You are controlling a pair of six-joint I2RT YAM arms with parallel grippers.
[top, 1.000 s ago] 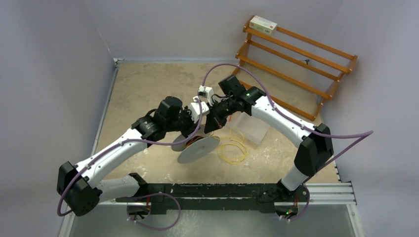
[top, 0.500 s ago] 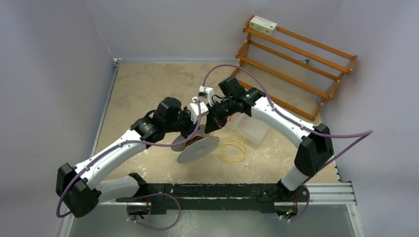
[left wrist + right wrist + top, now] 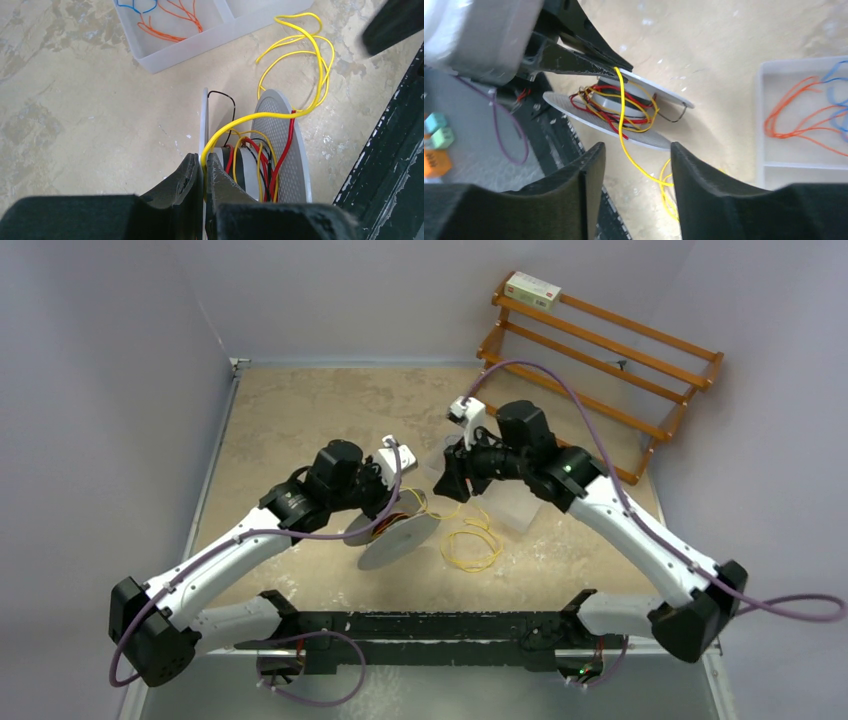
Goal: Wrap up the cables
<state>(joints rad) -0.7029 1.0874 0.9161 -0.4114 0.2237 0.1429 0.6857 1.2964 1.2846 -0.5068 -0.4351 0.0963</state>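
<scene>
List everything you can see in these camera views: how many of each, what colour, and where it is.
yellow cable: one, bright yellow, loose loops on the table, running up onto the spool
spool: one, pale grey, tilted, mid-table
red and black wires: a few, on the spool's core
tray: one, clear, divided, beside the loops
orange wires: several, in the tray
blue wires: several, in the tray
rack: one, brown wood, far right corner
box: one, pale, on the rack's top
table: one, mottled beige
left end effector: black, shut on the spool's flange
right end effector: black, open, cable between its fingers
</scene>
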